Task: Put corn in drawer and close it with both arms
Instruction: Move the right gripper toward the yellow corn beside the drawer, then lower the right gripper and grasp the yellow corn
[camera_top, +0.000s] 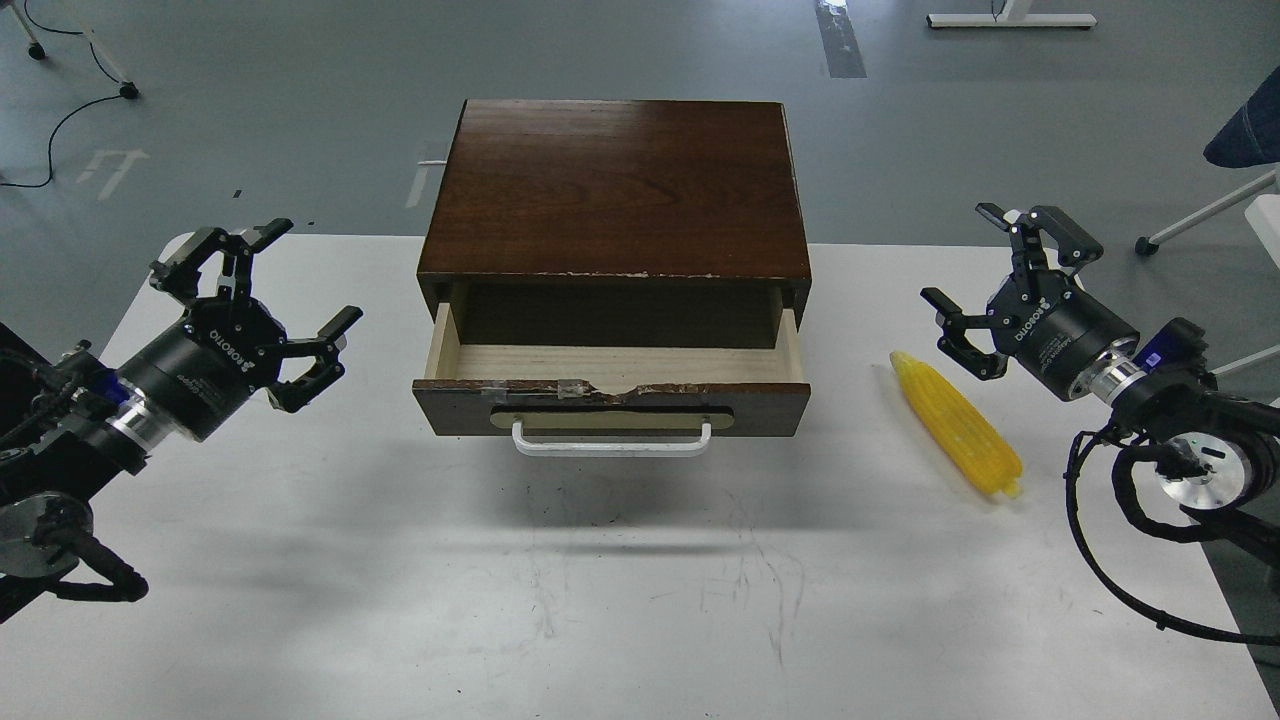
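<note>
Both claws are hanging over the white bench (300, 560) with nothing in them. The left claw (290, 300) is spread wide, fingers splayed apart, sitting well off to the left of the cabinet (615, 180). The right claw (985, 275) is just as wide open and empty, on the opposite side of the cabinet.

The corn (957, 423) is lying flat on the bench just below and a little inward of the right claw, near it but not touching. It lies at a slant, with the narrow tip pointing up toward the claw and the fat end further down the bench. From the left claw it's way across, on the far side of the cabinet.

The drawer (612, 365) sits between the two claws, pulled partway out, so you can see the pale wood floor inside. Nothing in it as far as I can see, though the back part is in shadow under the cabinet top. The front edge is pretty chipped, and the white handle (612, 440) faces the camera.
</note>
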